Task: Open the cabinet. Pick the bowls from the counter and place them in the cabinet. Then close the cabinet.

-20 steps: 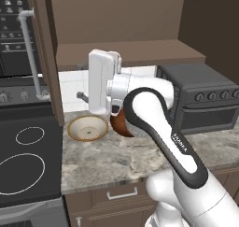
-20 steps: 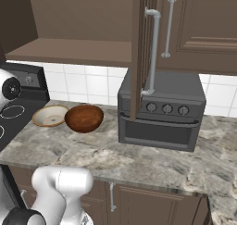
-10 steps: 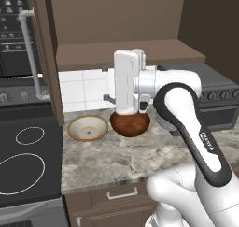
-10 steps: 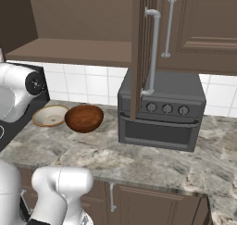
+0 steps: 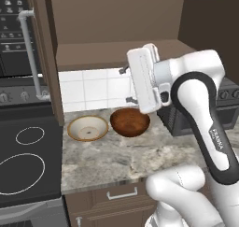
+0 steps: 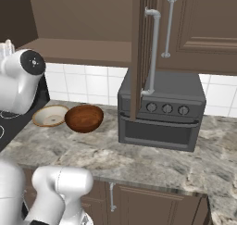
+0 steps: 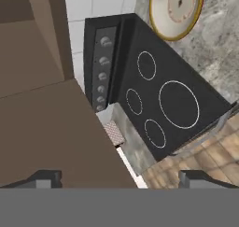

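Grey-beige marbled stone bench (image 5: 116,156) runs along a white-tiled wall, with a black stovetop with white ring marks (image 5: 25,160) at its left end and a black toaster oven (image 6: 162,113) standing further right. Two round bowls sit side by side near the back of the bench, just apart: a shallow bowl with a tan rim and cream-white inside (image 5: 87,128) on the stove side, and a deeper glossy reddish-brown wooden bowl (image 5: 130,122) on the oven side.

Above them hangs the dark brown wooden wall cabinet (image 5: 116,53), both panelled doors swung open; its bare shelf sits directly over the bowls. One door edge with a long silver bar handle (image 6: 152,50) juts out in front of the toaster oven, the other stands over the stove's edge.

White robot arm holds its gripper (image 7: 119,178) raised above and in front of the wooden bowl, well clear of both bowls. Its two dark fingertips are spread wide with nothing between them. Bare bench lies open in front of the bowls up to the thick front edge.
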